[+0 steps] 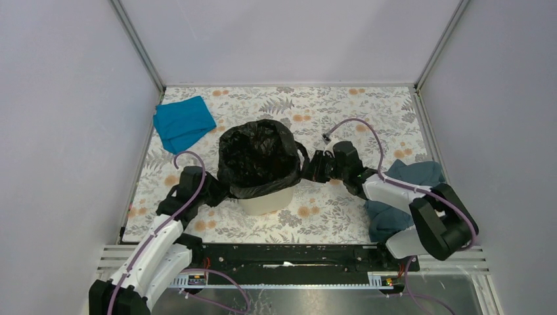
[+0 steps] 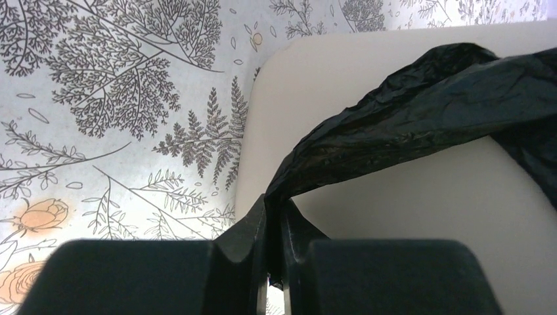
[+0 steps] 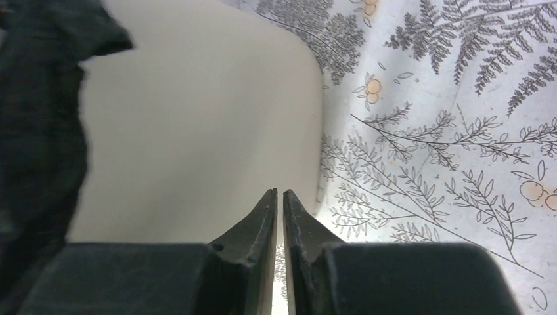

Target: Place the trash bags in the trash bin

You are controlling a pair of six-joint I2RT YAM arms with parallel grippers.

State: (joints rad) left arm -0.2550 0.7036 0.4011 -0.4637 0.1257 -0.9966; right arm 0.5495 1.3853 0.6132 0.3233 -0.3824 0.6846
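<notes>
Top external view: your black trash bag (image 1: pixel 257 157) sits mouth-open over the rim of the beige trash bin (image 1: pixel 268 203), in the middle of the worktop (image 1: pixel 355 118).
The bag's skirt hangs down the bin's upper walls and leaves the lower front wall bare; you have open floral surface in front of and behind the bin. A bright blue cloth (image 1: pixel 184 123) lies near the far left corner, well apart, and a dark blue-grey cloth (image 1: pixel 384 220) lies under your right arm by the right wall. Your left claw (image 2: pixel 274 202), low beside the bin's left side, is pinching a stretched strip of bag. Your right claw (image 3: pixel 279 193), beside the bin's right wall, has its fingers pressed nearly together with nothing seen between them.
</notes>
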